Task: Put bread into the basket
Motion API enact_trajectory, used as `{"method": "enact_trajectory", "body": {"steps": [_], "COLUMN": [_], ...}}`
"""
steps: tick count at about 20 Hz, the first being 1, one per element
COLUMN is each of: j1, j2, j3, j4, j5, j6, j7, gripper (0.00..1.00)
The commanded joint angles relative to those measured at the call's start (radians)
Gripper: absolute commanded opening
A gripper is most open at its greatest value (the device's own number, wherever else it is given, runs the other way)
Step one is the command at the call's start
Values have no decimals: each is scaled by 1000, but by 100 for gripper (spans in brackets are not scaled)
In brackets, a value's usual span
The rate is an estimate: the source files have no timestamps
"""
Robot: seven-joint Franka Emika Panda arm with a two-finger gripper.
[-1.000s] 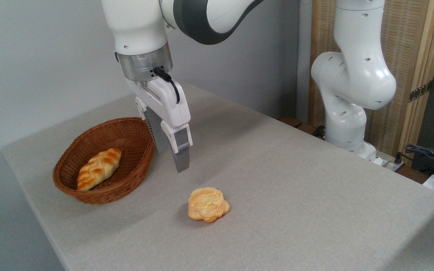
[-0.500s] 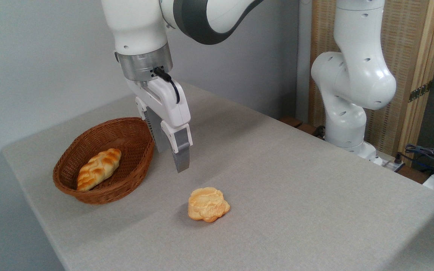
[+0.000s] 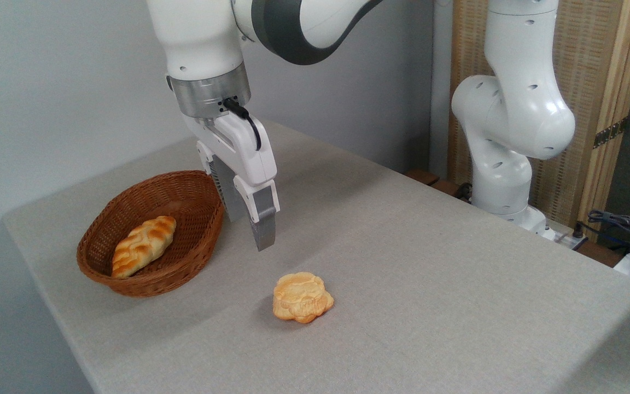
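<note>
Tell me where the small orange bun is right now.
The bun lies on the grey table, well in from its visible edges, right of the basket and below and slightly right of the hanging gripper, untouched.

Arm [image 3: 512, 109] showing glossy white rounded shells, small dark round screw holes dotting links. Dark grey curved band [image 3: 293, 33] wrapping upper joint. Brushed silver metal ring [image 3: 208, 96] sitting at wrist, black cable [image 3: 246, 123] plugging in there and looping down white hand housing. Gripper [image 3: 249, 230] wearing white body, ribbed grey section behind, two flat grey metal fingers [image 3: 263, 227] tapering to blunt tips. White base [image 3: 528, 216] flaring out at table's far edge.
</note>
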Motion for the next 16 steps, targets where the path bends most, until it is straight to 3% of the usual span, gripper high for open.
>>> {"method": "enact_trajectory", "body": {"steps": [1, 9, 16], "j1": [-4, -1, -3], "j2": [-12, -11, -12], "j3": [14, 15, 108], "j4": [9, -47, -124], "j5": [-12, -4, 8], "j6": [-33, 33, 71], "j7": [16, 22, 90], "gripper": [100, 100, 100]}}
